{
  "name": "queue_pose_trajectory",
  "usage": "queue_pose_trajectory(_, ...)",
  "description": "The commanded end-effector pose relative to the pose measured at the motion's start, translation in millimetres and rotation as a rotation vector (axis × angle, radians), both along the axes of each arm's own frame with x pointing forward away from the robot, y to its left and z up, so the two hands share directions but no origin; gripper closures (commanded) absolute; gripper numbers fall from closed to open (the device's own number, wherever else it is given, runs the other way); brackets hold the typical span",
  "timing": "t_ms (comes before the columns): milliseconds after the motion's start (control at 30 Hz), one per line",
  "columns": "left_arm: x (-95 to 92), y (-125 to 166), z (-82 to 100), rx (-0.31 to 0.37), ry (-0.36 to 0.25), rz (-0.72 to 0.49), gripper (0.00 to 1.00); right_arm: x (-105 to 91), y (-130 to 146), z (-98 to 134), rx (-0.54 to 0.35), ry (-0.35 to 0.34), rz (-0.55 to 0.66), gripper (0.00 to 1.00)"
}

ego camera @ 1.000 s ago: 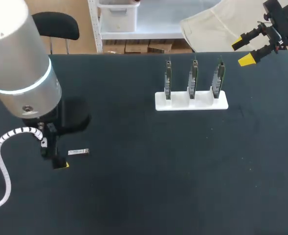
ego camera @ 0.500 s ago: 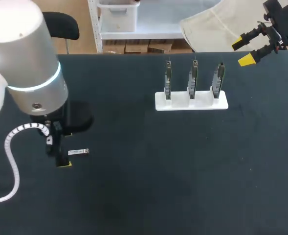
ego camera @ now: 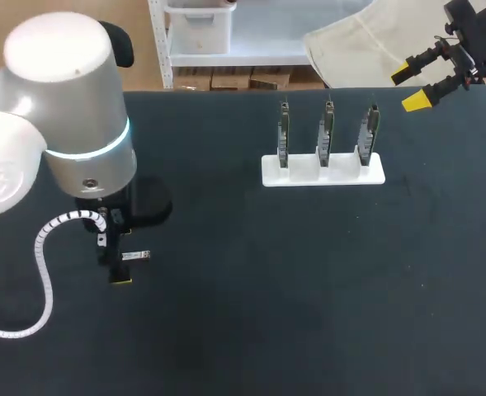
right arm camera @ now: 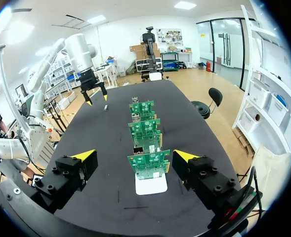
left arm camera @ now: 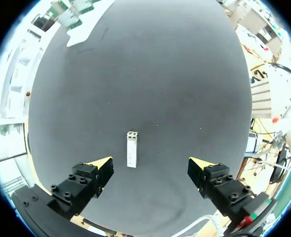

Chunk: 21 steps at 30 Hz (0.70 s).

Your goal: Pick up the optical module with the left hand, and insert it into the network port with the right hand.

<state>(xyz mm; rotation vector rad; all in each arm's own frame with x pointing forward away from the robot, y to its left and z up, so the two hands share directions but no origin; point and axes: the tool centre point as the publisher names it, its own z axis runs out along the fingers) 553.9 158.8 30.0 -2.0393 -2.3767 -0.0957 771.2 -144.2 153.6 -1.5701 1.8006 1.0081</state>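
The optical module (ego camera: 137, 256), a small silver bar, lies flat on the black table (ego camera: 251, 289) at the left. My left gripper (ego camera: 117, 266) hangs just over it, open. In the left wrist view the module (left arm camera: 131, 149) lies between and slightly ahead of the wide-apart yellow-tipped fingers (left arm camera: 102, 163), touching neither and nearer one of them. My right gripper (ego camera: 409, 87) stands open in the air past the table's far right edge. In the right wrist view it (right arm camera: 135, 155) looks along the row of green boards (right arm camera: 148, 165), with nothing between its fingers.
A white stand (ego camera: 323, 171) at the back middle holds three upright green circuit boards (ego camera: 327, 130) in a row. From the right wrist view my left arm (right arm camera: 81, 49) and the module (right arm camera: 105, 107) show at the table's far end.
My left arm has shifted to the right, bringing its open gripper over the module. The module, the stand and the right arm have not moved.
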Motion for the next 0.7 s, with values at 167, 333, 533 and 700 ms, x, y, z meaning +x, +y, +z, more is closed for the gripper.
queue_pose_trajectory(167, 3.8, 9, -9.4, 0.009, 0.009, 0.011, 0.00, 1.2, 0, 0, 0.001, 0.002, 0.002, 0.00)
queue_pose_trajectory(333, 4.9, 11, -14.9, 0.010, 0.015, 0.019, 0.00, 1.2, 0, 0, 0.001, 0.002, 0.002, 0.00)
queue_pose_trajectory(533, 8.3, 9, -24.2, 0.003, 0.054, 0.025, 0.00, 1.2, 0, 0, 0.001, 0.002, 0.002, 0.00)
queue_pose_trajectory(700, 10.8, 8, -31.8, 0.002, 0.075, 0.027, 0.00, 1.2, 0, 0, 0.001, 0.002, 0.002, 0.00)
